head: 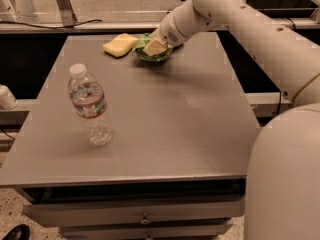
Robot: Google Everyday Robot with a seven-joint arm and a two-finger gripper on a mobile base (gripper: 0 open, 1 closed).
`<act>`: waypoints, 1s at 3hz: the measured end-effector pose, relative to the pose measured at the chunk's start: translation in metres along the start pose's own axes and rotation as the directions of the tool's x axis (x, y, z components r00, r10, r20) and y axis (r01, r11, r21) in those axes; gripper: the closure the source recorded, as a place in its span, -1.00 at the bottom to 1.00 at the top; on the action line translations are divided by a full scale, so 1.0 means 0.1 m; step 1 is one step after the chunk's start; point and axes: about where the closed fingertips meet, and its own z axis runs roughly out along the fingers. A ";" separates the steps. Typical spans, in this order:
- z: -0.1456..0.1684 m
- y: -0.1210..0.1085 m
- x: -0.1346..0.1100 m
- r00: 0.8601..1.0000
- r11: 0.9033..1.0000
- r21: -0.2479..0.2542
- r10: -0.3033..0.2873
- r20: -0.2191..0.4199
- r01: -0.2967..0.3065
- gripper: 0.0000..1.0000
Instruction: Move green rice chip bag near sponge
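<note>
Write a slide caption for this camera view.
Robot gripper holds the green rice chip bag beside the sponge, far across the table.

Lab — metal drawer workbench (165,119), frame rails (75,27) — pincer (155,47) at its far side.
</note>
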 end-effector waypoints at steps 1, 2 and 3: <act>0.15 0.11 -0.18 0.999 0.999 -0.031 -0.006 0.034 0.007 1.00; 0.21 0.24 -0.37 0.997 0.998 -0.059 -0.007 0.078 0.011 1.00; 0.24 0.38 -0.56 0.993 0.996 -0.091 -0.007 0.115 0.018 0.63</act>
